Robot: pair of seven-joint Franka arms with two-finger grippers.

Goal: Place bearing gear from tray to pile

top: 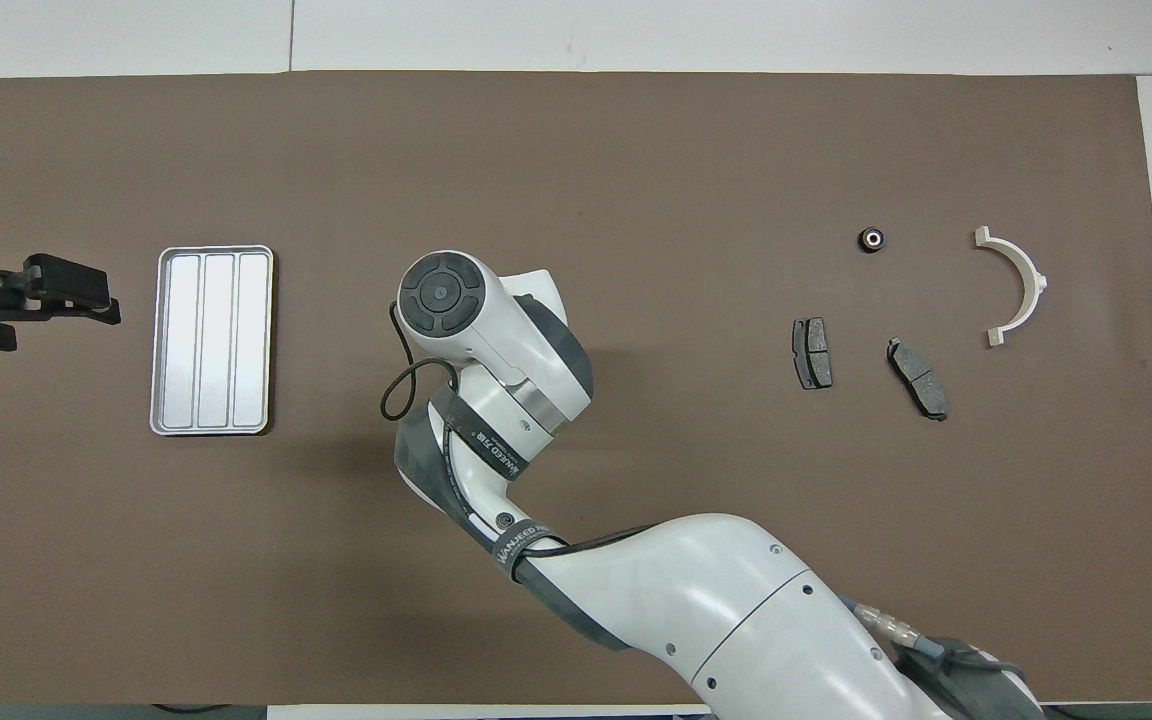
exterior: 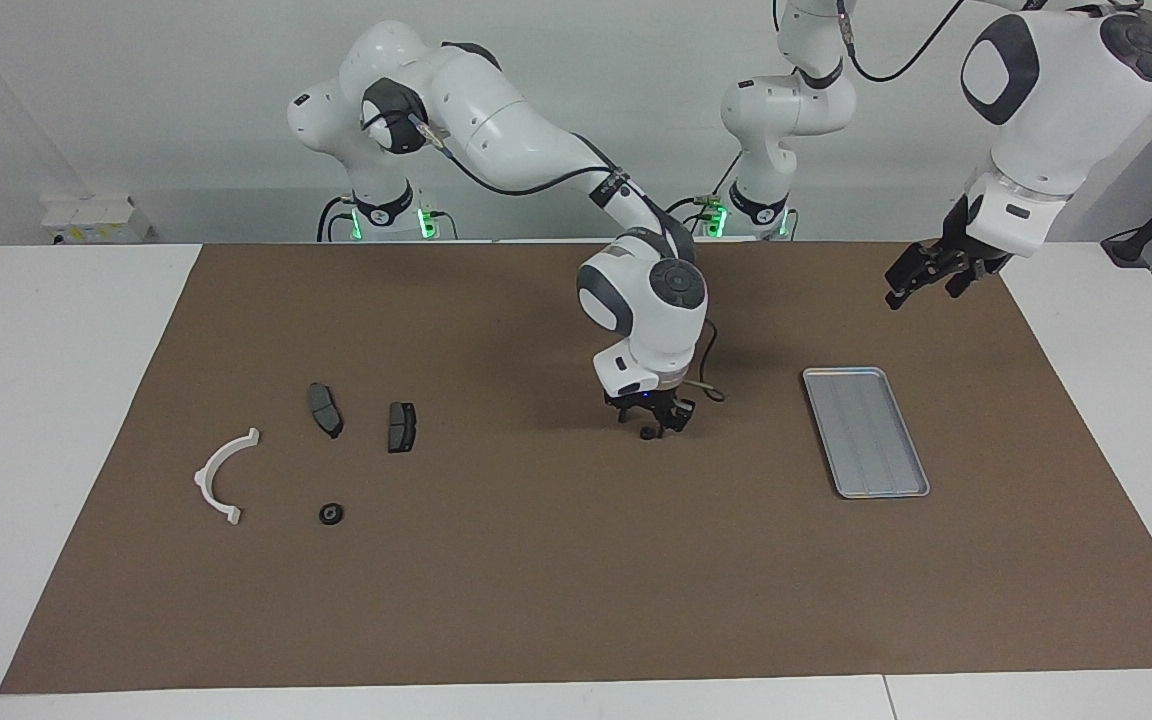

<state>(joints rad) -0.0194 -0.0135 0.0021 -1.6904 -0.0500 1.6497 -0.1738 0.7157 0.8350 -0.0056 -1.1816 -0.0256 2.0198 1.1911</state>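
A small black bearing gear (exterior: 648, 433) lies on the brown mat between the tray and the pile. My right gripper (exterior: 652, 424) is down at the mat right over it; in the overhead view the right wrist hides both. The silver tray (exterior: 866, 430) (top: 211, 340) holds nothing. The pile is two dark brake pads (exterior: 325, 408) (exterior: 401, 426) and a white curved bracket (exterior: 221, 475), with a second black gear (exterior: 331, 513) (top: 871, 239) beside them. My left gripper (exterior: 921, 275) (top: 56, 300) hangs open and holding nothing, over the mat beside the tray.
The brown mat (exterior: 536, 600) covers most of the white table. The right arm's links arch high over the mat between its base and the gear. A small white box (exterior: 94, 218) sits at the table's corner near the right arm's base.
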